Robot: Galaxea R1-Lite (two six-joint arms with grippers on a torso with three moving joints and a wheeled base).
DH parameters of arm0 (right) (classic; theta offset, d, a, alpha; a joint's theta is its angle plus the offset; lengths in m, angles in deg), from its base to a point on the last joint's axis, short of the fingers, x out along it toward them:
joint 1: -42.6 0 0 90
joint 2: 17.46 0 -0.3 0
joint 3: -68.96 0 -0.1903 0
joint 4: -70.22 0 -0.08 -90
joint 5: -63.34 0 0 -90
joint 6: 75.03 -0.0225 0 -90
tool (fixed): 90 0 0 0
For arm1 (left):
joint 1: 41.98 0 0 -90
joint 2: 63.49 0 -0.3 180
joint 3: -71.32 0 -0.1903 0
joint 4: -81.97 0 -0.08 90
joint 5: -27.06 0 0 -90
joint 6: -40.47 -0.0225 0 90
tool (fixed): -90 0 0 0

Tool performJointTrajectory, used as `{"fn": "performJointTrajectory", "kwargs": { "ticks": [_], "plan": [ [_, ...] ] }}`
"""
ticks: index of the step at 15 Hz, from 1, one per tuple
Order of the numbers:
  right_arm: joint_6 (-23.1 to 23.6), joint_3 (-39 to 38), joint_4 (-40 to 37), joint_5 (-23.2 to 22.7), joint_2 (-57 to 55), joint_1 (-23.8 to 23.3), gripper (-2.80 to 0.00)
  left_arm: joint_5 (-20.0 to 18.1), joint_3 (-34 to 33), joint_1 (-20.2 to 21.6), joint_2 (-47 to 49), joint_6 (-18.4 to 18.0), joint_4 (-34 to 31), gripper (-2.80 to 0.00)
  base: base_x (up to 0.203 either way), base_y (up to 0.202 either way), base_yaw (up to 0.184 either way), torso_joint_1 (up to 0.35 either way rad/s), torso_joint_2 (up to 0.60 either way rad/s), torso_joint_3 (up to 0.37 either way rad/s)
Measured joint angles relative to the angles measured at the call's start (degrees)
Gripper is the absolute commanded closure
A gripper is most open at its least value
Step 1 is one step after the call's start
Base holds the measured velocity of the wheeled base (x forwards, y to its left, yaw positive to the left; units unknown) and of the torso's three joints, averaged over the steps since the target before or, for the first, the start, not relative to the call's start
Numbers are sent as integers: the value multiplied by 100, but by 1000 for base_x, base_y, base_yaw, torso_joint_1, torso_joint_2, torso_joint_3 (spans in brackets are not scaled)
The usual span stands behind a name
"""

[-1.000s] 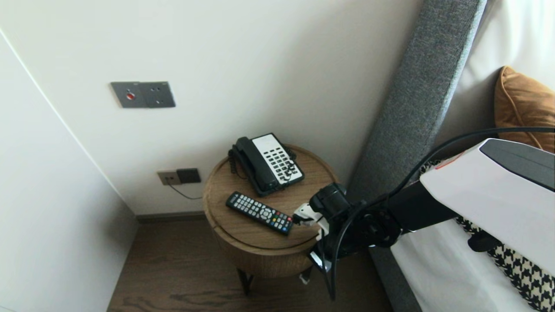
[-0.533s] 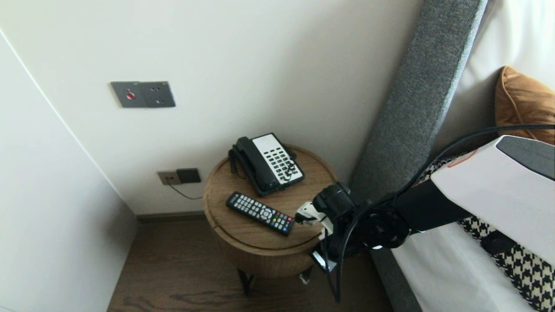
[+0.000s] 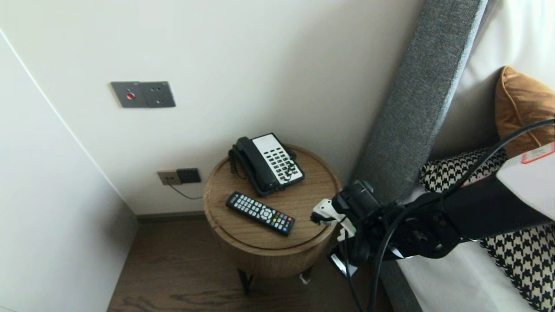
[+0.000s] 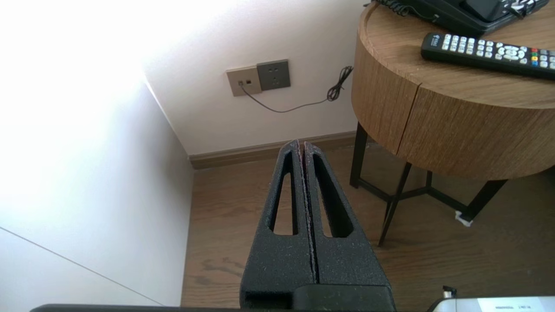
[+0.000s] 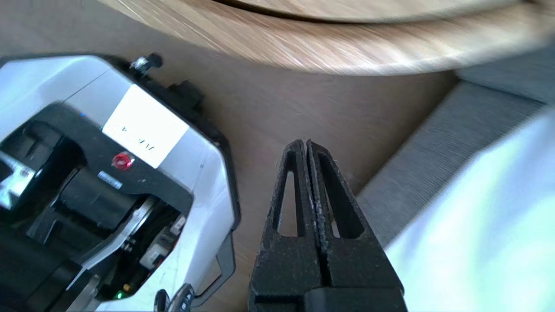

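Observation:
A black remote control [image 3: 260, 213] lies on a round wooden side table [image 3: 303, 182], in front of a black and white desk phone [image 3: 266, 163]. My right arm's wrist [image 3: 360, 208] hangs just off the table's right edge, beside the bed. The right gripper [image 5: 305, 142] is shut and empty, pointing down at the wood floor between the table's rim [image 5: 347, 47] and the bed's side. My left gripper [image 4: 300, 143] is parked low, shut and empty, over the floor left of the table [image 4: 433, 112]. The remote [image 4: 490, 55] shows above it.
A grey upholstered headboard [image 3: 416, 95] and the white bed stand right of the table, with a houndstooth cushion [image 3: 520, 260] and an orange pillow [image 3: 520, 104]. Wall sockets [image 3: 178, 176] and a cable sit left of the table. My base [image 5: 108, 182] is on the floor nearby.
The right arm's wrist has drawn back to the right, away from the remote's near end and off the table's edge toward the bed. Remote and phone have not moved.

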Motion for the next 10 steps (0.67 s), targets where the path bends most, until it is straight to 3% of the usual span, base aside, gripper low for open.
{"fn": "performJointTrajectory", "kwargs": {
  "ticks": [7, 10],
  "plan": [
    [-364, -718, -86, 841, 1585, -272, 0, -2, -1, 0, 0, 9, 4, 0, 0, 0, 0, 0, 0, 0],
    [-707, -953, -483, 1226, 2445, -510, 0, 0, -1, 0, 0, 28, 6, 0, 0, 0, 0, 0, 0, 0]
  ]
}}
